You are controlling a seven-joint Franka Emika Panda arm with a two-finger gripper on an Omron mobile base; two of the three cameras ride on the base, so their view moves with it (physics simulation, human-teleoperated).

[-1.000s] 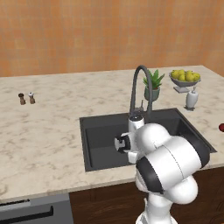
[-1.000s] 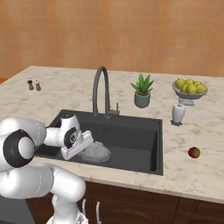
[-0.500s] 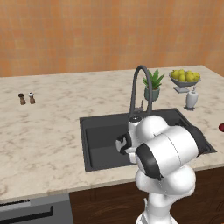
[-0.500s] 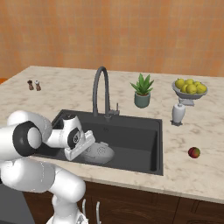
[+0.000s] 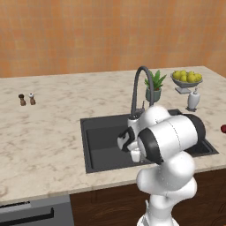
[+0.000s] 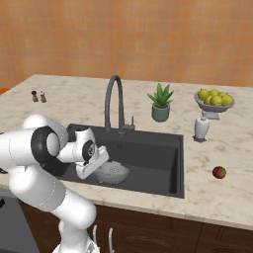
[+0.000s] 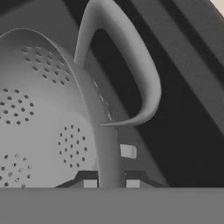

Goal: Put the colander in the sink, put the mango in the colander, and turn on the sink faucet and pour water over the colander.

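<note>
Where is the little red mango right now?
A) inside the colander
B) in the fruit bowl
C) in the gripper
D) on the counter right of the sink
D: the mango lies on the counter right of the sink, apart from the colander.

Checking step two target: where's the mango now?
In the right base view the mango lies on the counter right of the sink, in front of the white bottle, far from the colander.

An orange-brown wall (image 5: pixel 88 35) backs a beige marble counter (image 5: pixel 44 132) over dark wood cabinets (image 6: pixel 163 232).
</note>
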